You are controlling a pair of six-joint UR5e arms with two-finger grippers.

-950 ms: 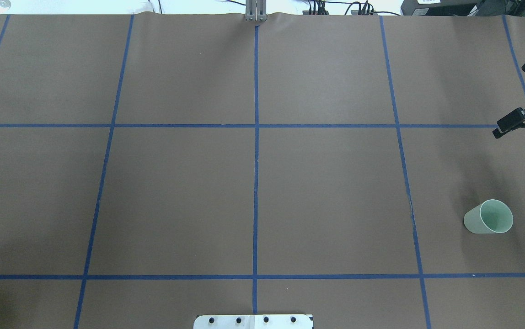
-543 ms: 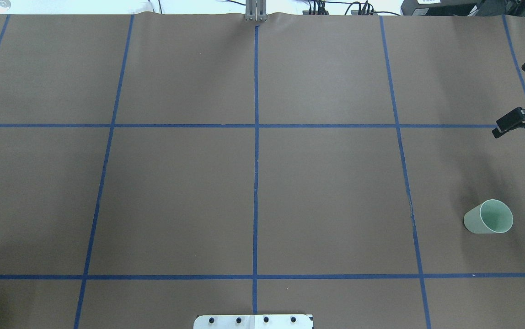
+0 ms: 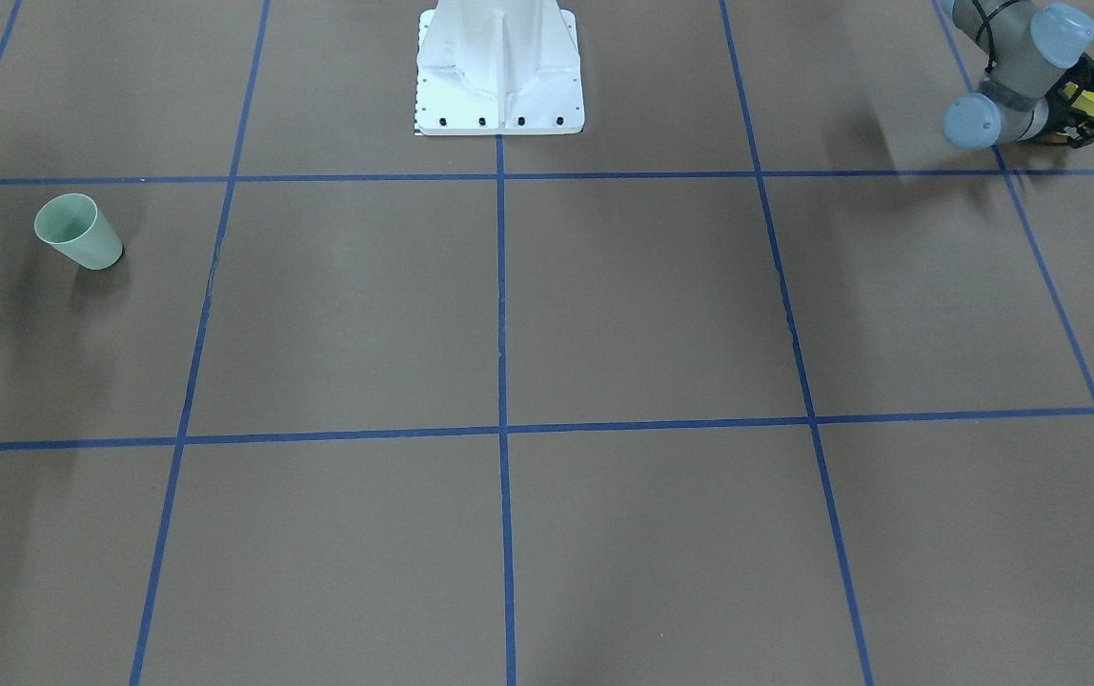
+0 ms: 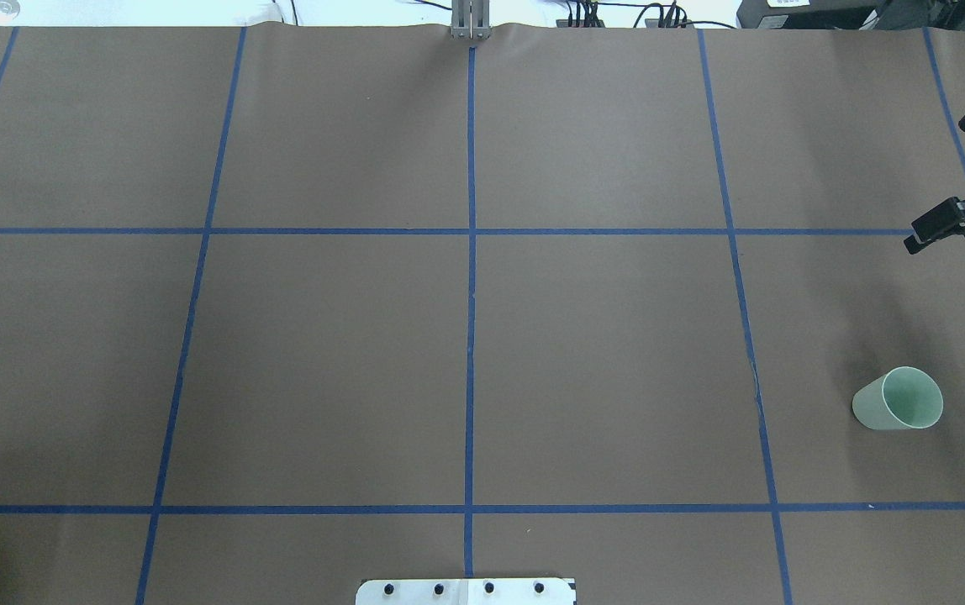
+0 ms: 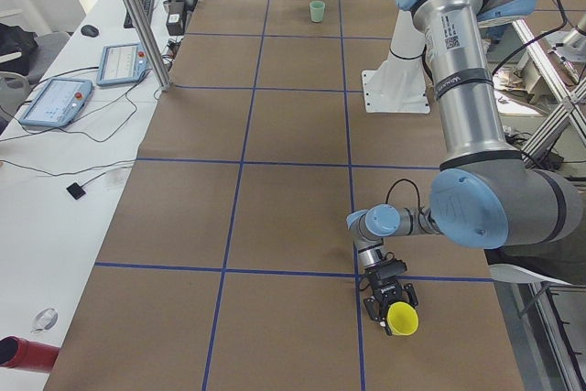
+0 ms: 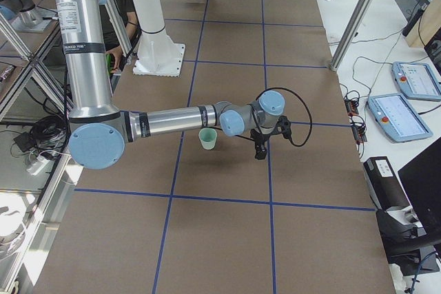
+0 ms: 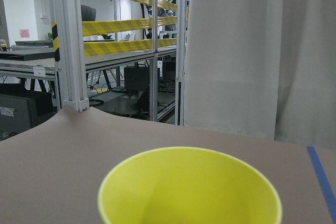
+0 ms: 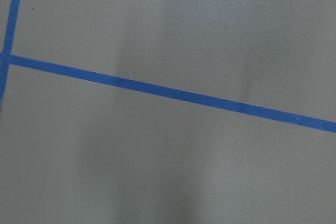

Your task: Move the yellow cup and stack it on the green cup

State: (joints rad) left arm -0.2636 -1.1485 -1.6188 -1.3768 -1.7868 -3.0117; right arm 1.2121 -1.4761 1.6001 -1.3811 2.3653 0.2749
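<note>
The yellow cup (image 5: 401, 319) stands mouth-up near the counter's (image 4: 600, 353) left end, close to the robot's edge. It is smooth bright plastic with a thin round rim. The left tool (image 5: 392, 309) lies low and level at it, a black finger on either side of the cup; whether they press it I cannot tell. The green cup (image 4: 899, 399), pale mint and of the same tapered, handleless shape, stands upright well apart, toward the right end. The right tool (image 4: 939, 185) hangs near it, farther from the robot, spread wide and holding nothing. Matte brown paper covers the counter, ruled into squares by blue tape (image 4: 471, 336). A white base plate (image 3: 499, 86) sits at the robot's edge between the cups. Two teach pendants (image 5: 57, 101) lie on the white side table (image 5: 37, 190).
</note>
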